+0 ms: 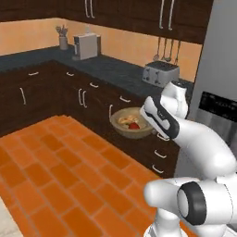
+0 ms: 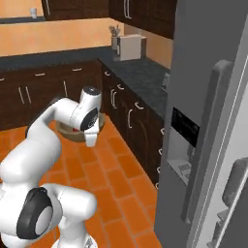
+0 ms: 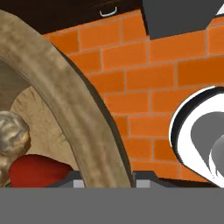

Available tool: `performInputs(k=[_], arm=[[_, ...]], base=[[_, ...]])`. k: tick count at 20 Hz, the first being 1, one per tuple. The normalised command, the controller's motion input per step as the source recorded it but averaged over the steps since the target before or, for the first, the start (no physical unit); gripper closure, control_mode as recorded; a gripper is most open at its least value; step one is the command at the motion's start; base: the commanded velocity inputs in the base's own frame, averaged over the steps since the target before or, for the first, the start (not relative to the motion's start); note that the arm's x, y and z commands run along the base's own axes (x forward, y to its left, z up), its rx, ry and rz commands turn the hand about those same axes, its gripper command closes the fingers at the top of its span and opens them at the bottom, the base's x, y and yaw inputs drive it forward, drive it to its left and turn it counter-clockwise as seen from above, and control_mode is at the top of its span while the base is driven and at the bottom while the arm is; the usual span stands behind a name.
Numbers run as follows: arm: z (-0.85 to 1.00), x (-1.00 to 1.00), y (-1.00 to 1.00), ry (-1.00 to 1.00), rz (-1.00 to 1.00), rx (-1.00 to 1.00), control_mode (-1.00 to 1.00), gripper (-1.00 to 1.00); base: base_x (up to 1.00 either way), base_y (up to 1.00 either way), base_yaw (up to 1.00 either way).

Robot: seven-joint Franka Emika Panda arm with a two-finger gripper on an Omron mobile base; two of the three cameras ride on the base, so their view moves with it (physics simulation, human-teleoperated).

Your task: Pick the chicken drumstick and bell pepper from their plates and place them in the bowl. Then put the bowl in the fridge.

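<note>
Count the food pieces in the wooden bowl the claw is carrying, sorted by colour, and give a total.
Golden-brown: 1, the chicken drumstick
Red: 1, the bell pepper
Total: 2, both inside the bowl

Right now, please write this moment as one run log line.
gripper: shut on bowl rim | bowl: carried above floor | inside: chicken drumstick, bell pepper | fridge: open

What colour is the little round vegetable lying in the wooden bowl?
Glossy red. The pepper shows best in the hand view, inside the bowl beside the golden-brown drumstick.
</note>
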Motion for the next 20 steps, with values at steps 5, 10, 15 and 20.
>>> performInputs(k=[5, 10, 15, 20], arm=[[0.0, 0.0, 0.0, 0.0, 0.0, 0.0, 1.0, 1.0], [0.0, 0.0, 0.0, 0.0, 0.0, 0.0, 1.0, 1.0], [0.0, 0.0, 0.0, 0.0, 0.0, 0.0, 1.0, 1.0], [0.0, 0.0, 0.0, 0.0, 0.0, 0.0, 1.0, 1.0]], base=[[0.11, -0.34, -0.76], [0.13, -0.31, -0.75], [0.14, -0.03, -0.75], [0.01, -0.07, -0.64]])
